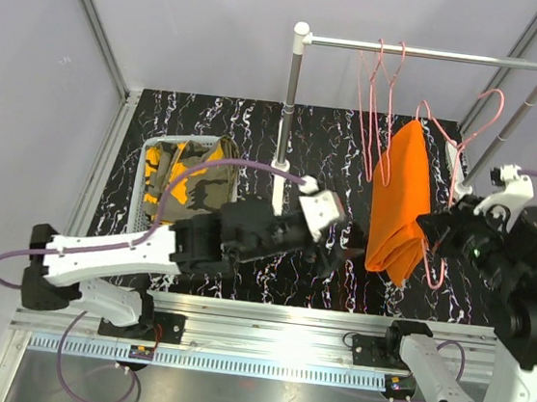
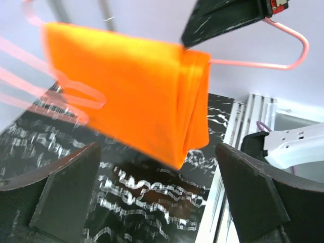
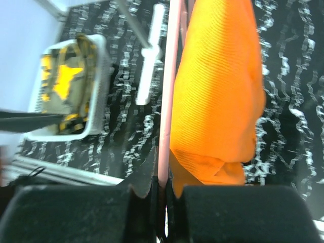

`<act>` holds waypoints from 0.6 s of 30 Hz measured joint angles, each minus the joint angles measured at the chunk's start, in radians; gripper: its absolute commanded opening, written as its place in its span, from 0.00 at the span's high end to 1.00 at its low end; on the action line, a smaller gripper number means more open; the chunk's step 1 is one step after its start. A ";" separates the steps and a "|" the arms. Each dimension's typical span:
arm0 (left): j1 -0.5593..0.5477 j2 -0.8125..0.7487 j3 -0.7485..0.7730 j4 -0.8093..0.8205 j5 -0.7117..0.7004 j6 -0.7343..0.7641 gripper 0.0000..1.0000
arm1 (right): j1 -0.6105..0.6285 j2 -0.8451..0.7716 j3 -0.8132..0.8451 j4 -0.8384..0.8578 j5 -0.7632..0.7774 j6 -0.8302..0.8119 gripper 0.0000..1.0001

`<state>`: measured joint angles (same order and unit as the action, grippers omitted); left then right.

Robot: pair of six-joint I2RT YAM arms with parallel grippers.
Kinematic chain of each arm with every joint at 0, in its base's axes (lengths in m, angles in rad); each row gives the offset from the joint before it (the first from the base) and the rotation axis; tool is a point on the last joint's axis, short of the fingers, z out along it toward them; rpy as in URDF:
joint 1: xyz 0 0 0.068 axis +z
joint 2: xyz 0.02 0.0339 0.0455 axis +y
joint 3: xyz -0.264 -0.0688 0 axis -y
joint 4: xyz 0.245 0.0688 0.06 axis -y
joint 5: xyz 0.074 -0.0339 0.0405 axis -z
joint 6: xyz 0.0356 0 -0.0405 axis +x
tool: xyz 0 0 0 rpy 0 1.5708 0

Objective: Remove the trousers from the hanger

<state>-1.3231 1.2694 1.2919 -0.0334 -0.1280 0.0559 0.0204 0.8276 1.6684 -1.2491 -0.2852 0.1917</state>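
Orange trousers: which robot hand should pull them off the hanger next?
Probably the left hand. It is open and faces the orange trousers close up, while the right hand is shut on the pink hanger, holding it.

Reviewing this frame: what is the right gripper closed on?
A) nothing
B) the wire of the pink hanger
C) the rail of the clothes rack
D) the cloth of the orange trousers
B: in the right wrist view the right gripper pinches the pink hanger wire between shut jaws, with the orange trousers draped just beside it, not in the grip.
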 measured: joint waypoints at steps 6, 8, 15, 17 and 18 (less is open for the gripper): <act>-0.095 0.159 0.082 0.057 0.005 0.082 0.01 | 0.000 -0.106 0.007 -0.013 -0.087 0.032 1.00; -0.111 0.191 0.094 0.067 0.005 0.097 0.01 | 0.000 -0.122 0.011 -0.016 -0.115 0.042 1.00; -0.125 0.267 0.163 0.080 -0.016 0.123 0.02 | 0.000 -0.140 0.015 -0.023 -0.193 0.068 1.00; -0.127 0.271 0.170 0.085 -0.023 0.126 0.15 | 0.000 -0.144 0.015 -0.023 -0.208 0.073 1.00; -0.128 0.271 0.170 0.088 -0.029 0.131 0.19 | 0.000 -0.146 0.015 -0.022 -0.213 0.075 1.00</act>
<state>-1.4509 1.5406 1.4620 0.0547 -0.1570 0.1867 0.0204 0.6815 1.6833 -1.2709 -0.4980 0.2668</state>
